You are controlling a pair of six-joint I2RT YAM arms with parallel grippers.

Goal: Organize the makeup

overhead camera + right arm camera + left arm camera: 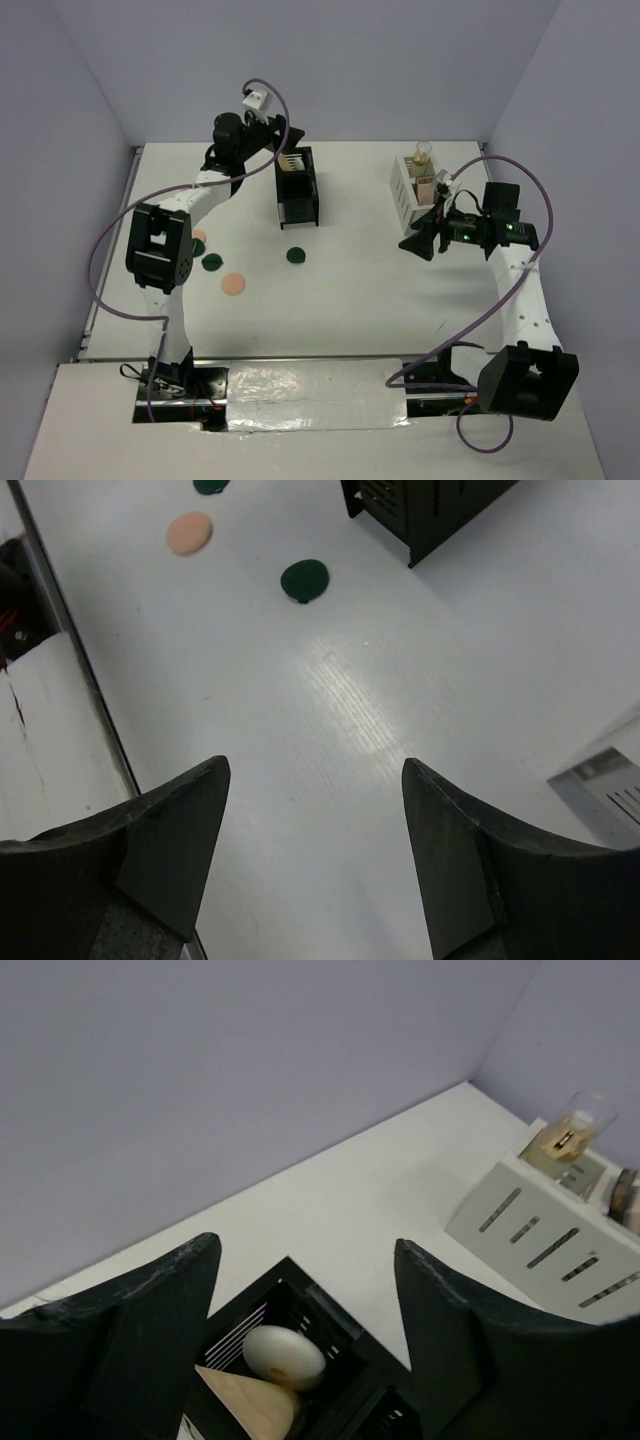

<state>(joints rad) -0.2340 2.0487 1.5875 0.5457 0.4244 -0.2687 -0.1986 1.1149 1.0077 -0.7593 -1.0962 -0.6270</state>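
Three green compacts (211, 262) (294, 255), two peach puffs (232, 284) (198, 237), two organizer boxes (298, 205) (403, 192)

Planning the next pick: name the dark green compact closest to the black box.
The dark green compact alone just in front of the black box; the other two green compacts lie farther left, near the peach puffs.

Bright, even light; faint table (360, 730) glare

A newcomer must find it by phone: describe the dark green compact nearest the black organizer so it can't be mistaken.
Find the black slotted organizer box at the far middle of the white table. Just nearer than its front end lies a dark green round compact, alone. Its twins, the other two green compacts, lie further left beside the peach round puffs.
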